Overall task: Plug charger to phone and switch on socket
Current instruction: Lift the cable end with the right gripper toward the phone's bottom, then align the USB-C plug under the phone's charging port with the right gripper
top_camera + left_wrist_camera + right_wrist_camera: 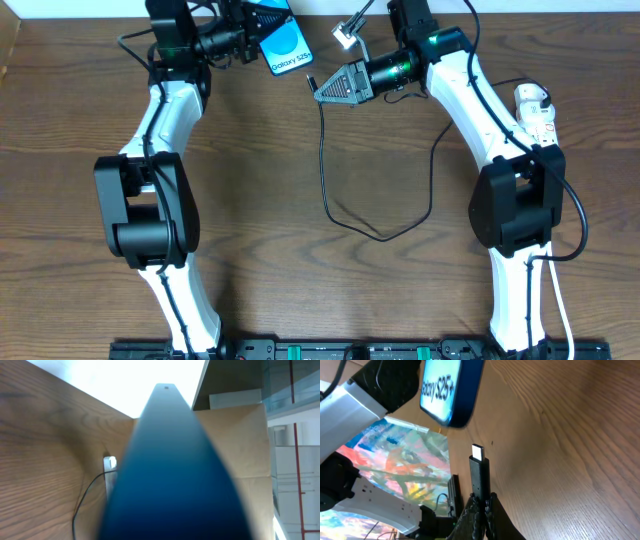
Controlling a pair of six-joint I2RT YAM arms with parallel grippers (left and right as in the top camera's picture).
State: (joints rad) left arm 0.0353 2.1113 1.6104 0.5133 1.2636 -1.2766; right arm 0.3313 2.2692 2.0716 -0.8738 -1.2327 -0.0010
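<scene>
My left gripper is shut on the phone and holds it off the table at the back, its blue screen reading "Galaxy S25+". The phone's dark body fills the left wrist view and hides the fingers there. My right gripper is shut on the charger's black plug. Its silver tip points at the phone's lower edge, a short gap away. The thin black cable loops over the table. The adapter lies at the back. The socket lies at the far right.
The socket's white cord runs down beside the right arm's base. Both arms reach toward the back middle of the wooden table. A cardboard box and a wall stand beyond the table's far edge.
</scene>
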